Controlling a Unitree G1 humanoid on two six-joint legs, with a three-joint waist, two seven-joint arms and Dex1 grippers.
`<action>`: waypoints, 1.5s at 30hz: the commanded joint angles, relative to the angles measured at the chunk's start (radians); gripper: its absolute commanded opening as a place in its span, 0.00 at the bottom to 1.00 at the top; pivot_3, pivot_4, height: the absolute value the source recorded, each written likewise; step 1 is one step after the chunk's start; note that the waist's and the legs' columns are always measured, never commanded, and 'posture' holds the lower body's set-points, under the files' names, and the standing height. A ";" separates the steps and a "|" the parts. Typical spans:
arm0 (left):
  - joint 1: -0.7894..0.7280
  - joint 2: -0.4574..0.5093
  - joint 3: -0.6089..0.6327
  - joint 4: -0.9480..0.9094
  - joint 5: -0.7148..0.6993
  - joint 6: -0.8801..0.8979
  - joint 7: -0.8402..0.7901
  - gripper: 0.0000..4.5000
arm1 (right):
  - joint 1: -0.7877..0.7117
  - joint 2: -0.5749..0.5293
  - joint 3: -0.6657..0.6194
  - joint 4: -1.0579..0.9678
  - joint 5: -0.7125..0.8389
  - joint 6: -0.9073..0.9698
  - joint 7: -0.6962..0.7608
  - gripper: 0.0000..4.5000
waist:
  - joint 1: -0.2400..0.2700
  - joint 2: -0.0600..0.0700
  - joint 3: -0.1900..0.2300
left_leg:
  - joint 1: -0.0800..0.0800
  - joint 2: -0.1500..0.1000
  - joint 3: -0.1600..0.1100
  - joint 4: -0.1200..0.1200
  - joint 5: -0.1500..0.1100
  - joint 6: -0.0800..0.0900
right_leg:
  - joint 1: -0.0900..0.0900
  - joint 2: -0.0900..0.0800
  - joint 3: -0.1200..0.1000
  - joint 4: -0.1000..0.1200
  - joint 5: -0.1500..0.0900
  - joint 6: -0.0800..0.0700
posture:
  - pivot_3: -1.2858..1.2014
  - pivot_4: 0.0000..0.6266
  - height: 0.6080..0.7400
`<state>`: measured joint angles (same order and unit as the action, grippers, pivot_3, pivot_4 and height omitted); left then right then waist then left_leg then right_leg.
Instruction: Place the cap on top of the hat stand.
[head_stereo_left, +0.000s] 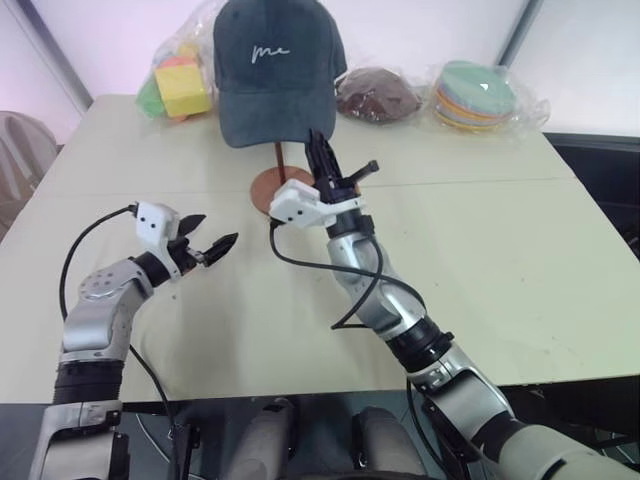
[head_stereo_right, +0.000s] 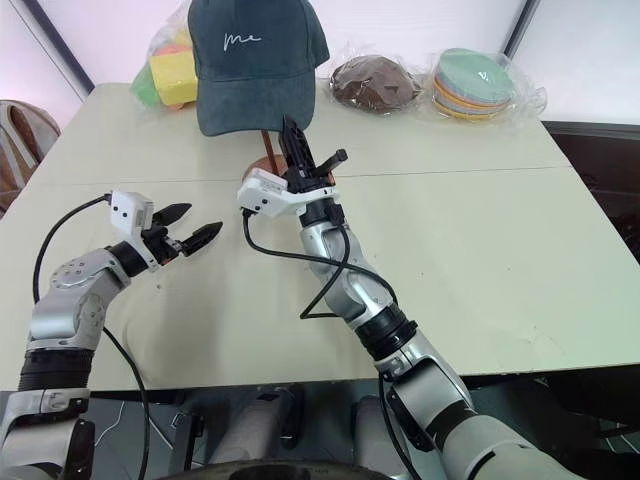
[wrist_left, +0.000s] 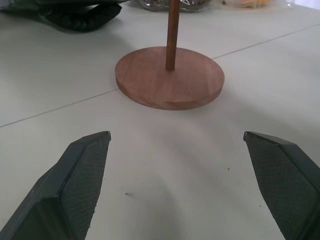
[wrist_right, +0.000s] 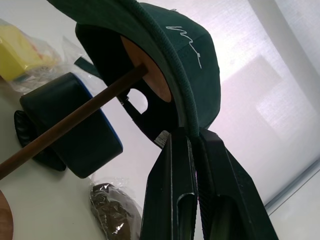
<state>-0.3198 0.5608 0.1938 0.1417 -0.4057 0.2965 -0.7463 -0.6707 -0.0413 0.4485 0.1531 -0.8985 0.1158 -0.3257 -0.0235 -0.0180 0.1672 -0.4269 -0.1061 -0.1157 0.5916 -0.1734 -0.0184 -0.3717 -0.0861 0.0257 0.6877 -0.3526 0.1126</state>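
Right wrist view is showing the right gripper (wrist_right: 192, 150) with its two black fingers closed tight on the edge of the brim of the cap (wrist_right: 165, 55). Under the crown, the round disc top of the hat stand (wrist_right: 75, 120) is sitting inside the cap, with the thin rod running down from it. In the head views the cap is standing over the stand at the far middle of the table (head_stereo_left: 520, 290), brim facing the robot, crown upright, and the stand's rod and round base are showing below the brim.

Progress, as a judgement: the placement itself is looking largely done, since the crown appears to be resting on the disc. What is remaining is the release. The right gripper is gripping the brim, so the cap is not yet standing free; whether it is sitting centred enough to stay put once let go cannot be told from these pictures.

The left gripper (head_stereo_left: 207, 249) is hovering above the table nearer the robot, well apart from the stand, its fingers spread wide and holding nothing.

Writing: the front of the cap is carrying small white cursive embroidery, reading roughly "me"; the exact letters are uncertain. No brand mark or label is legible on the wrapped goods at the far edge, namely the brown hat in clear plastic (head_stereo_left: 375, 95), the coloured stack (head_stereo_left: 475, 92) and the yellow block (head_stereo_left: 183, 85).
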 joint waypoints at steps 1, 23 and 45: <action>-0.001 0.017 0.030 -0.032 -0.008 -0.005 0.001 1.00 | -0.004 0.001 0.003 -0.043 0.007 -0.030 -0.001 0.01 | 0.000 0.000 0.000 | 0.000 0.000 0.000 0.000 0.000 0.000 | 0.000 0.000 0.000 0.000 0.000 0.000 | 0.52 0.24 1.00; 0.001 0.030 0.024 -0.060 0.002 0.004 -0.004 1.00 | 0.036 -0.011 -0.008 -0.071 0.043 -0.051 0.048 0.79 | 0.001 0.000 0.000 | 0.000 0.000 0.000 0.000 0.000 0.000 | 0.000 0.000 0.000 0.000 0.000 0.000 | 0.52 0.24 1.00; -0.014 0.057 0.038 -0.052 -0.003 0.008 -0.015 1.00 | 0.169 -0.242 -0.076 -0.243 0.193 -0.118 0.439 1.00 | 0.004 0.000 0.000 | 0.000 0.000 0.000 0.000 0.000 0.000 | 0.001 0.000 0.000 0.000 0.000 0.000 | 0.52 0.24 1.00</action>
<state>-0.3132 0.5954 0.2054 0.1067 -0.4039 0.3076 -0.7578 -0.4826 -0.2745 0.4058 -0.0377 -0.7378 0.0125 0.0864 -0.0199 -0.0180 0.1672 -0.4269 -0.1060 -0.1158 0.5917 -0.1737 -0.0180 -0.3711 -0.0864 0.0255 0.6872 -0.3526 0.1126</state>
